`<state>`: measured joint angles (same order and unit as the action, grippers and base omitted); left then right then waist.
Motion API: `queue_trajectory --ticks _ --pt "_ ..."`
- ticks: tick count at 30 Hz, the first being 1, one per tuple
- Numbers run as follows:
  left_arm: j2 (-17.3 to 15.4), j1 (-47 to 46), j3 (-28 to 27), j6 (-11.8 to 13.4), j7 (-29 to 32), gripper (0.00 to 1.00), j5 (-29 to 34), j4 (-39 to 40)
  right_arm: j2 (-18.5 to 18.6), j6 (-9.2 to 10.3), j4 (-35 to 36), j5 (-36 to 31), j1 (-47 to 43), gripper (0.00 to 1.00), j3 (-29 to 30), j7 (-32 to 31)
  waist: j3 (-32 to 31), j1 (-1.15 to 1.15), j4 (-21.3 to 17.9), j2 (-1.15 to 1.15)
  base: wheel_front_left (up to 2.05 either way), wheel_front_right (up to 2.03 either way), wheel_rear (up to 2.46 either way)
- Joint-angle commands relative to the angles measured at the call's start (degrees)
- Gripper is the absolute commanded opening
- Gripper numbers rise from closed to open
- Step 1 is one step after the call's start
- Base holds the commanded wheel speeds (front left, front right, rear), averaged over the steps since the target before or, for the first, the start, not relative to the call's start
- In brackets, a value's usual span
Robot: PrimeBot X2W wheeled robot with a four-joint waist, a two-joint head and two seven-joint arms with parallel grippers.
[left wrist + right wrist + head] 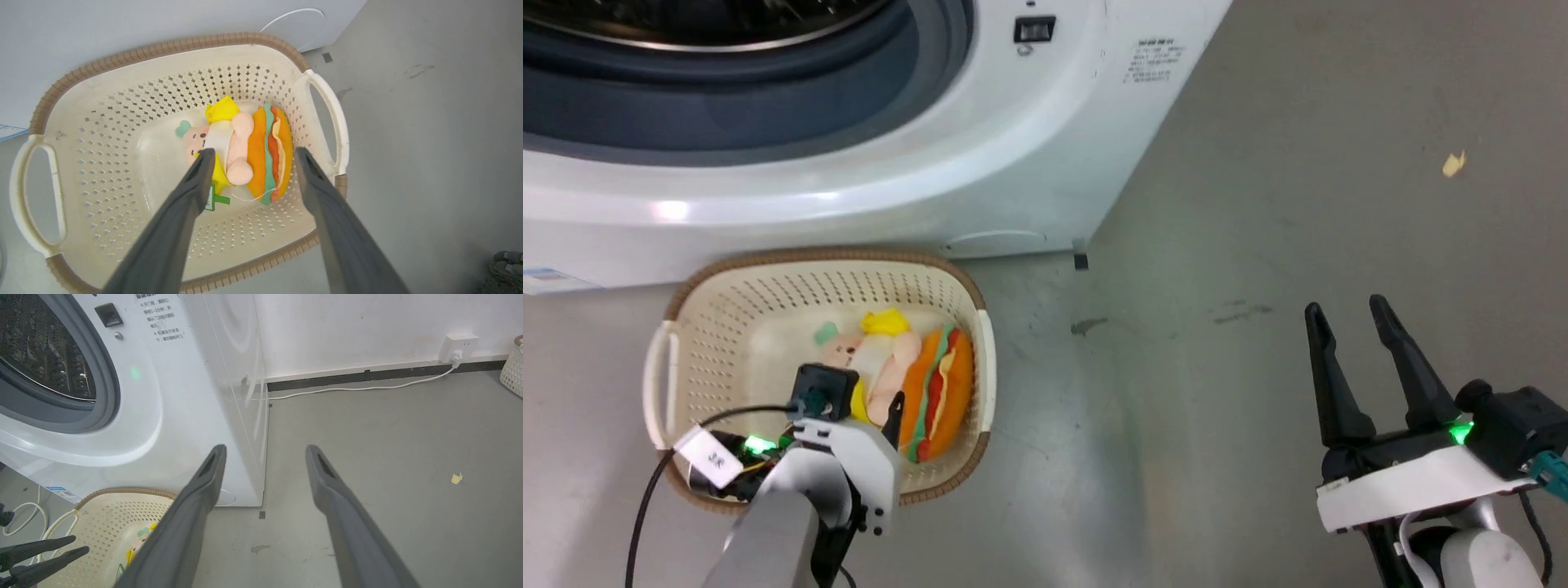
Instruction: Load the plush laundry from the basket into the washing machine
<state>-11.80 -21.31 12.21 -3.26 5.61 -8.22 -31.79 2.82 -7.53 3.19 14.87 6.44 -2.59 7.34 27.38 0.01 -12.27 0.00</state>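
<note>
**Hazards**
- The left claw (253, 151) is lined up over the plush (267, 157), which lies on the bottom of the basket (163, 45), directly ahead of the fingers.
- The left finger (200, 167) crosses the doll half near its green tag (216, 200). If it closes from here, it may pinch only the tag or the yellow cloth, and the bundle could swing and drop.
- The right finger (306, 167) runs close to the basket wall beside the handle. A descent off line could catch the perforations and drag the basket.
- The washer (849, 196) opening lies beyond and above this claw. A shallow grip on soft fabric could slip during the lift.

**Claw state**
- Left claw: fully spread but narrower than the plush and holding nothing. Whether it touches the plush cannot be told.
- Right claw (1346, 306): spread, empty, over bare floor (1258, 245), with the basket well apart on its left.
</note>
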Motion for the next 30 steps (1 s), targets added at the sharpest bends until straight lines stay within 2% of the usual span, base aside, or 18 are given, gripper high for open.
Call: queue_trajectory --ticks 1,8,23,30 --pt "-0.39 -1.47 0.43 -0.53 0.37 1.00 -0.60 -1.13 0.03 0.02 0.50 0.73 1.00 1.00 -0.20 0.61 1.32 -0.01 -0.63 0.00 0.00 0.00 0.00" --pt "-2.26 -7.83 5.67 -1.16 4.80 1.00 -2.07 -6.98 0.04 0.02 1.71 3.49 1.66 1.00 -0.59 1.80 6.87 -0.01 -2.15 0.00 0.00 0.00 0.00" --pt "-5.21 -20.14 11.64 -2.00 12.91 1.00 -4.21 -15.94 0.04 0.03 2.99 7.79 2.73 1.00 -0.62 3.47 14.52 -0.01 -4.30 0.00 0.00 0.00 0.00" --pt "-5.87 -24.48 14.51 -2.46 14.72 1.00 -5.54 -20.05 0.05 0.03 3.29 9.71 3.31 1.00 -0.16 4.30 18.37 -0.01 -5.46 0.00 0.00 0.00 0.00"
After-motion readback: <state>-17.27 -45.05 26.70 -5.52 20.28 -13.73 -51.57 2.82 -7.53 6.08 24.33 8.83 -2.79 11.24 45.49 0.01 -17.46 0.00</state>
